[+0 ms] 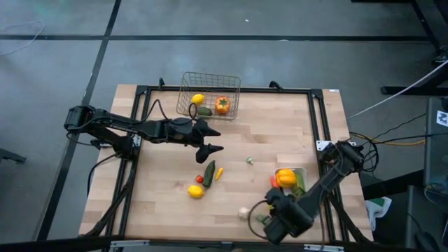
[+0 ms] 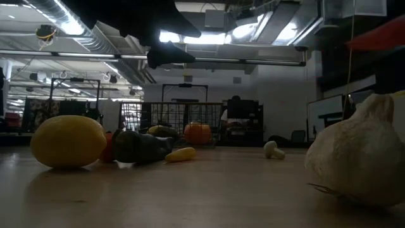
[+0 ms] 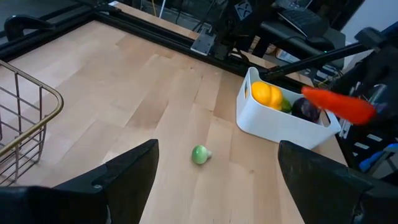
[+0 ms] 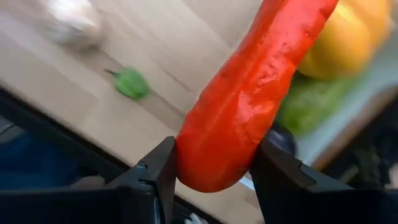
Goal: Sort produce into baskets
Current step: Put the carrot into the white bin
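Carrot (image 4: 249, 93) in right claw (image 4: 211, 168) above white tray (image 3: 280, 124).

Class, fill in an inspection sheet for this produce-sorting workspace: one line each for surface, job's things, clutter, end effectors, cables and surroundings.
Surface: pale wooden table in a black frame.
Job's things: wire basket at the far edge holds a lemon, a cucumber and an orange tomato; white tray holds a yellow pepper, a purple piece and something green. Loose on the table: a second lemon, a dark cucumber, garlic, a small green piece.
Clutter: nothing seen.
End effectors: left end effector open, empty, above mid-table; right end effector shut on orange carrot, near the tray.
Cables: several run off the table's right side.
Surroundings: grey floor, shelving behind.
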